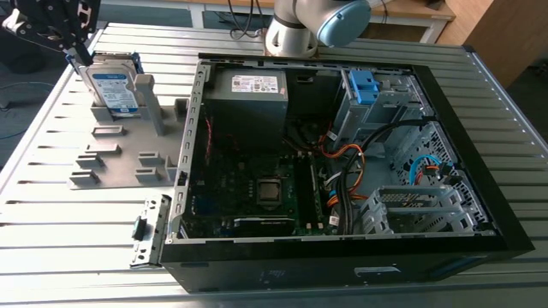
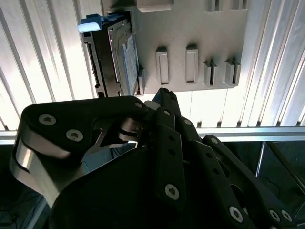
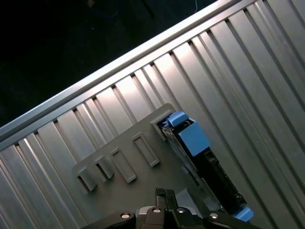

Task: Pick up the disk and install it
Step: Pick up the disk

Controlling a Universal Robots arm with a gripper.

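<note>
The disk [image 1: 115,90] stands on edge in a slot of a grey holder plate [image 1: 111,157] on the table, at the exterior view's left of the open computer case [image 1: 192,147]. It is silver with a blue-and-white label and a blue bracket. My black gripper [image 1: 79,56] hangs just above and behind the disk's top corner, shut with nothing in it and apart from the disk. In both wrist views the disk [image 2: 119,62] [image 3: 195,140] sits beyond the gripper [image 2: 164,94] [image 3: 165,193], upright in the holder plate [image 2: 190,28] [image 3: 119,157].
Inside the case are a grey power supply [image 1: 248,96], the motherboard [image 1: 256,186], loose cables [image 1: 351,167] and a silver drive cage with a blue latch [image 1: 364,86]. The arm's base [image 1: 299,25] stands behind the case. The ribbed metal table [image 1: 77,212] ends close to the holder plate.
</note>
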